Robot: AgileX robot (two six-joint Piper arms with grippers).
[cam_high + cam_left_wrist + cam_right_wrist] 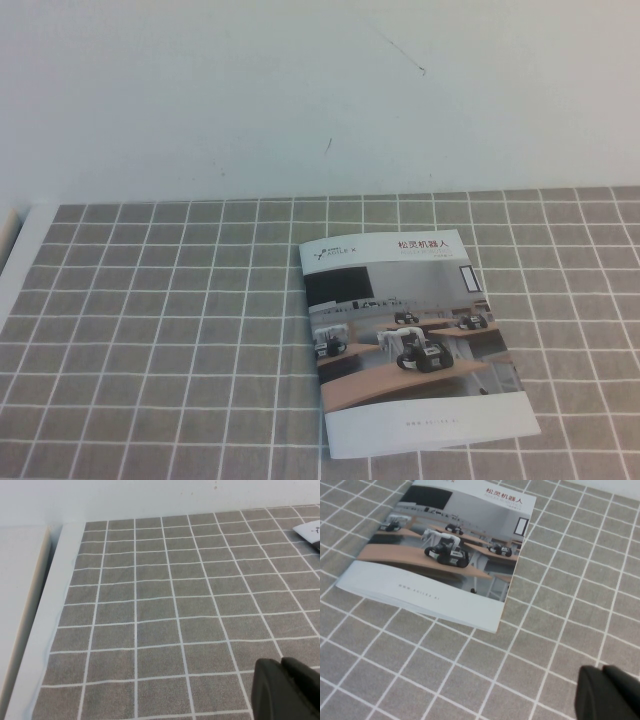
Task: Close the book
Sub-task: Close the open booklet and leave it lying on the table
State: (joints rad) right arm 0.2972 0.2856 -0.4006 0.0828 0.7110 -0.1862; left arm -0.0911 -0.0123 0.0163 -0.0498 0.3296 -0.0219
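The book (410, 340) has a smooth paper cover with a slight sheen. Under it lies a matt, woven-looking grey cloth (150, 330) with white grid lines. The left gripper (286, 690), over bare cloth, and the right gripper (609, 694), near the book, look like matt black plastic.

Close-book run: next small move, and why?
Probably just back the right gripper away from the booklet; no push looks needed. The booklet lies flat on the checked cloth, cover up, no page raised, so it looks closed. The right gripper hangs over cloth off the booklet's corner; the left gripper hangs over bare cloth further left.
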